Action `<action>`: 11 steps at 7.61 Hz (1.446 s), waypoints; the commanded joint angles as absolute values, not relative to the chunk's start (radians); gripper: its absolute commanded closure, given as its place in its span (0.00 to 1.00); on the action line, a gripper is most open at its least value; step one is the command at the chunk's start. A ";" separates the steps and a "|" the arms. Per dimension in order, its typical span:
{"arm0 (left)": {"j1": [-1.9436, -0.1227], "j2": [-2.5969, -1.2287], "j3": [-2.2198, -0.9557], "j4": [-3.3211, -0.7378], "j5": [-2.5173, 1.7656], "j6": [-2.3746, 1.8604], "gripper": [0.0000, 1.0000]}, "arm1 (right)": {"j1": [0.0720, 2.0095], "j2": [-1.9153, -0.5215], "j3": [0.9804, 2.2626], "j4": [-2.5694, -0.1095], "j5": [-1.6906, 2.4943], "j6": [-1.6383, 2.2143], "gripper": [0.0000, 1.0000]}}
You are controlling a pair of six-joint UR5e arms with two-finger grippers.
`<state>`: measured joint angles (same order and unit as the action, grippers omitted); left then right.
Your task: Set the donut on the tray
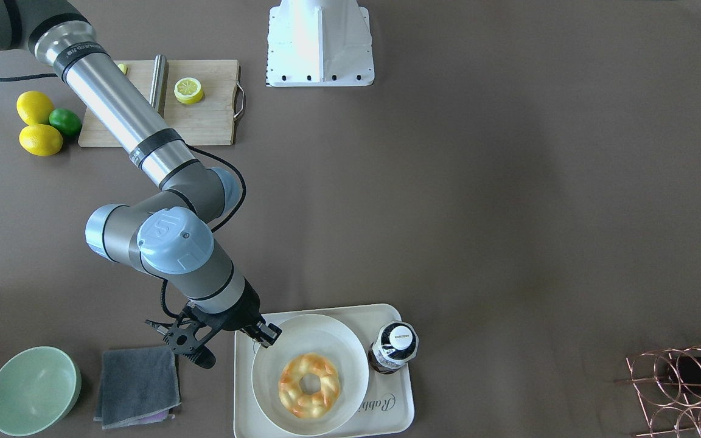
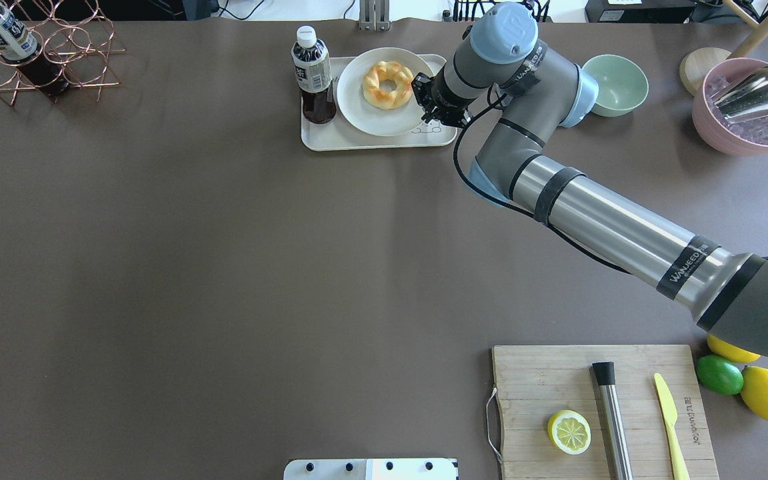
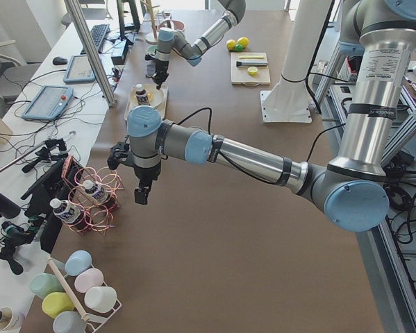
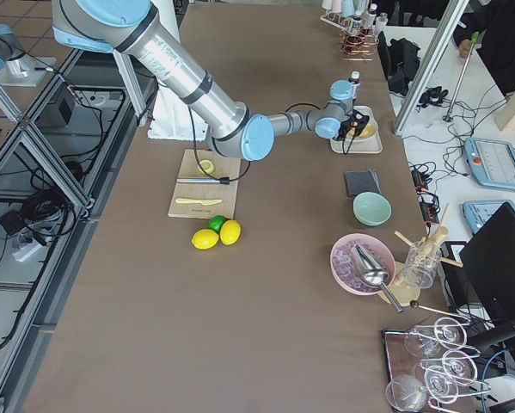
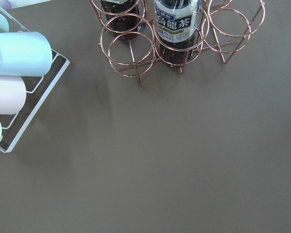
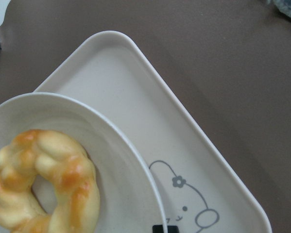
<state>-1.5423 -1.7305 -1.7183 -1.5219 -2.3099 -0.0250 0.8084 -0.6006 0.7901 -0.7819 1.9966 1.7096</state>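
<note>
Front-facing: the donut (image 1: 310,385) lies flat, hole up, on a white plate (image 1: 326,331) in the tray (image 1: 402,395), beside a bottle (image 1: 394,348). The right gripper (image 1: 267,334) hovers at the plate's rim, apart from the donut; its jaws are closed. Overhead: the ring looks round, with no clear long axis. Left side: the left gripper (image 3: 142,194) hangs near a copper rack (image 3: 96,201), and I cannot tell its state.

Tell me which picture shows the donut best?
The front-facing view: the whole donut shows, large, on its plate. Overhead shows it whole but smaller; the right wrist view is close but cuts it off; the side views show only a speck.
</note>
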 commanded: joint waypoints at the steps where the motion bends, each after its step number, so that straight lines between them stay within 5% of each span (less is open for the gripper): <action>1: -1.543 -1.732 -1.712 -1.522 -2.316 -0.025 0.02 | 0.836 -0.601 0.810 -0.822 2.072 1.709 1.00; 2: -1.542 -1.732 -1.712 -1.522 -2.328 -0.025 0.02 | 0.839 -0.606 0.813 -0.827 2.074 1.709 0.01; 5: -1.542 -1.733 -1.712 -1.522 -2.329 -0.025 0.02 | 0.848 -0.635 0.924 -0.970 2.078 1.671 0.00; 7: -1.560 -1.724 -1.715 -1.522 -2.330 -0.021 0.02 | 0.877 -0.858 1.268 -1.224 2.101 1.550 0.00; 11: -1.586 -1.675 -1.716 -1.522 -2.330 0.041 0.02 | 0.986 -1.215 1.711 -1.637 2.086 1.110 0.00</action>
